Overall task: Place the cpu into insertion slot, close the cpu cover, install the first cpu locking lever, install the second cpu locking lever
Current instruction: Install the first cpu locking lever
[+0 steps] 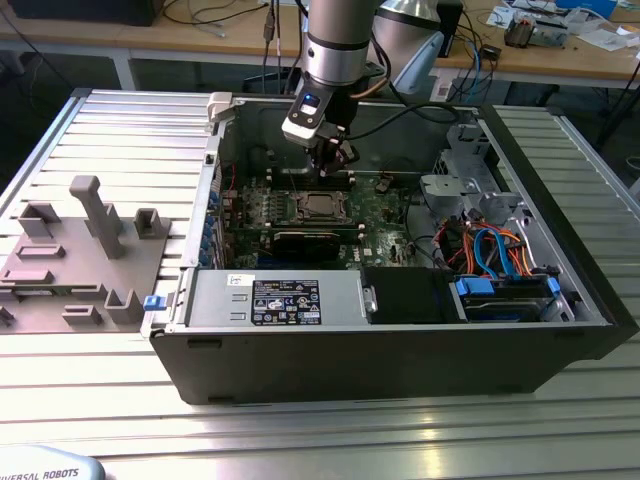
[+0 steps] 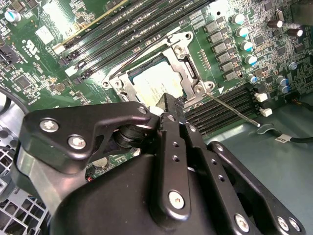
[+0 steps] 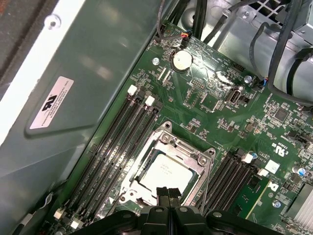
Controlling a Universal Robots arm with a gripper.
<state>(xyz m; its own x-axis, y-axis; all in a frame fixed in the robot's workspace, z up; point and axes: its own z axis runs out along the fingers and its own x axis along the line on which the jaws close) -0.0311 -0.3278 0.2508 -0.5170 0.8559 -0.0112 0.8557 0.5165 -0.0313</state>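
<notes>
The cpu (image 3: 166, 171) lies flat in the insertion slot (image 2: 116, 84), its silver top showing through the window of the cpu cover (image 3: 143, 164), which lies down over it. In the second wrist view a thin locking lever (image 2: 232, 107) slants out from the socket's corner over the memory slots. My gripper (image 2: 170, 105) hangs just above the edge of the cpu (image 2: 151, 81), fingers shut together with nothing between them. In the exterior view the gripper (image 1: 338, 160) is over the socket (image 1: 320, 205) inside the open computer case.
Long black memory slots (image 3: 115, 147) flank the socket on both sides. The case wall (image 3: 98, 63) rises close by. Cables and a drive cage (image 1: 480, 230) fill the exterior view's right of the case, a power supply (image 1: 285, 300) sits at the front, and a grey fixture (image 1: 80, 250) lies outside.
</notes>
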